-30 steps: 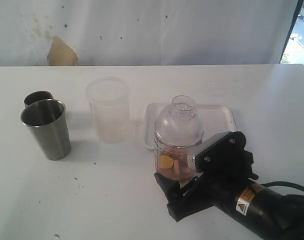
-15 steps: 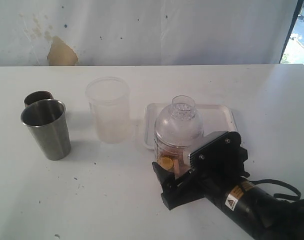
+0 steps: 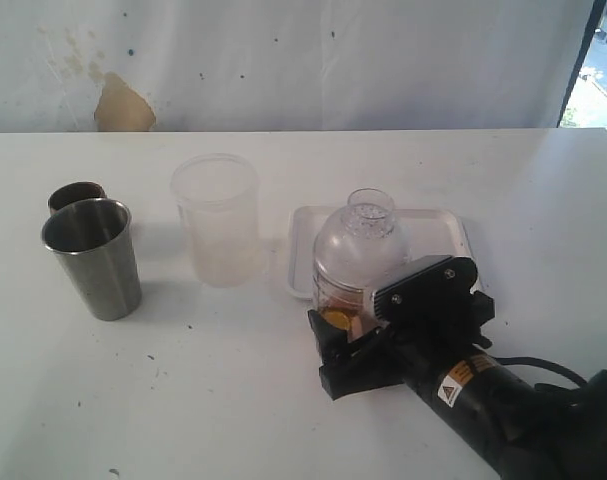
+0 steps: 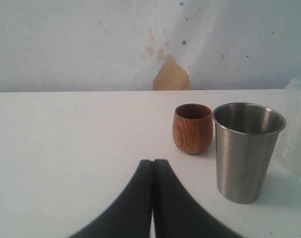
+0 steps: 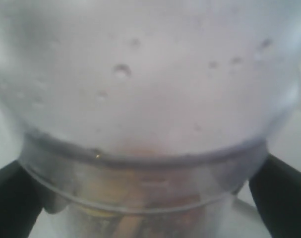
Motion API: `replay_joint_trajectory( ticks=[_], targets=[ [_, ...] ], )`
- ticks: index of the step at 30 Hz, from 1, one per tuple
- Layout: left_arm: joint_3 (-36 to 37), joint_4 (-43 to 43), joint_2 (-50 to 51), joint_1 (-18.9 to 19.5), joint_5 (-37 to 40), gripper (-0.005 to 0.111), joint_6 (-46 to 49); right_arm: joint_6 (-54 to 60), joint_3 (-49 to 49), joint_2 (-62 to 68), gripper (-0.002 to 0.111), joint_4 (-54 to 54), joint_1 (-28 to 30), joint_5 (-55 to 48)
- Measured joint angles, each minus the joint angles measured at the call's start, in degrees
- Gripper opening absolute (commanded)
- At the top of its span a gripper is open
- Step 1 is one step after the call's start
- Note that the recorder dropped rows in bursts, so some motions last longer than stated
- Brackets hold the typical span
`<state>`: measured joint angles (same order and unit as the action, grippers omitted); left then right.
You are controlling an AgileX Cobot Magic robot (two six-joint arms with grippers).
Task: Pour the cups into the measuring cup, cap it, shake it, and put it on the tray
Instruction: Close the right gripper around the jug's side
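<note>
The measuring cup, clear with a domed cap and brown and yellow pieces inside, stands on the table just in front of the tray. My right gripper is open, one finger on each side of the cup's lower half. In the right wrist view the measuring cup fills the picture, and the black fingers show only at the two edges. The steel tumbler and the brown cup behind it stand at the far left. My left gripper is shut and empty, short of the brown cup and the tumbler.
A frosted plastic tub stands between the cups and the tray. A white sheet with a brown stain hangs behind the table. The right arm lies low across the front right of the table.
My right gripper has moved forward and slightly left, so its fingers now reach round the measuring cup. The cap end has shifted slightly to the right. The left gripper and the cups have not moved.
</note>
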<state>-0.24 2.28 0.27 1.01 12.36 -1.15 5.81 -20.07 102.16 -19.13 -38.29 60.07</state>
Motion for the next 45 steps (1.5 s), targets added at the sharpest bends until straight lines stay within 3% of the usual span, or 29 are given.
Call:
replay_joint_trajectory(
  ticks=[17, 23, 27, 32, 35, 38, 45],
  targets=[
    [0.0, 0.0, 0.0, 0.0, 0.0, 0.000, 0.0, -0.9, -4.5, 4.2, 0.105, -0.3, 0.0, 0.0],
    [0.0, 0.0, 0.0, 0.0, 0.0, 0.000, 0.0, -0.9, -4.6, 4.2, 0.100, -0.3, 0.0, 0.0],
    [0.0, 0.0, 0.0, 0.0, 0.0, 0.000, 0.0, -0.9, -4.6, 4.2, 0.080, -0.3, 0.0, 0.0],
    [0.0, 0.0, 0.0, 0.0, 0.0, 0.000, 0.0, -0.9, -4.6, 4.2, 0.031, -0.3, 0.0, 0.0],
    [0.0, 0.0, 0.0, 0.0, 0.0, 0.000, 0.0, -0.7, -4.6, 4.2, 0.010, -0.5, 0.0, 0.0],
    [0.0, 0.0, 0.0, 0.0, 0.0, 0.000, 0.0, -0.7, -4.6, 4.2, 0.000, -1.0, 0.0, 0.0],
    [0.0, 0.0, 0.0, 0.0, 0.0, 0.000, 0.0, -1.1, -4.6, 4.2, 0.000, -1.5, 0.0, 0.1]
  ],
)
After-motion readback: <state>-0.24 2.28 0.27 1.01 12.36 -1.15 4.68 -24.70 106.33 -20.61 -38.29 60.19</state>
